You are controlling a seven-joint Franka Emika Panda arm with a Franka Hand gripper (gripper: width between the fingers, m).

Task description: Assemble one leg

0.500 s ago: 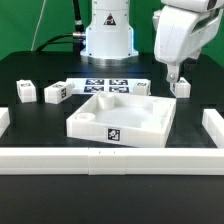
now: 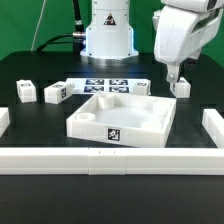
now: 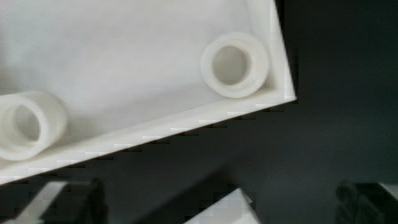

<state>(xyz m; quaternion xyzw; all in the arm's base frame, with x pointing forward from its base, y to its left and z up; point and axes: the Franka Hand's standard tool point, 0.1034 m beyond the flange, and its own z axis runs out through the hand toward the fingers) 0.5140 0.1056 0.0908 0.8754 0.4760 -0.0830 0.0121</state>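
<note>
Four legs, small white blocks with black-and-white tags, show in the exterior view: two at the left [image 2: 26, 92] [image 2: 56, 93] and two at the right [image 2: 181, 87]. My gripper [image 2: 171, 72] hangs just above and beside the rightmost leg, past the far right corner of the large white square tray piece [image 2: 120, 118]. In the wrist view my gripper [image 3: 214, 205] is open, its dark fingers [image 3: 63, 200] wide apart. A blurred white wedge [image 3: 228, 208] lies between them; I cannot tell what it is. The tray's corner with two round sockets [image 3: 235, 62] [image 3: 22, 125] fills that view.
The marker board [image 2: 105, 85] lies behind the tray, in front of the robot base [image 2: 108, 35]. A long white rail [image 2: 110, 160] runs along the front, with shorter rails at the exterior view's left [image 2: 3, 120] and right [image 2: 213, 125].
</note>
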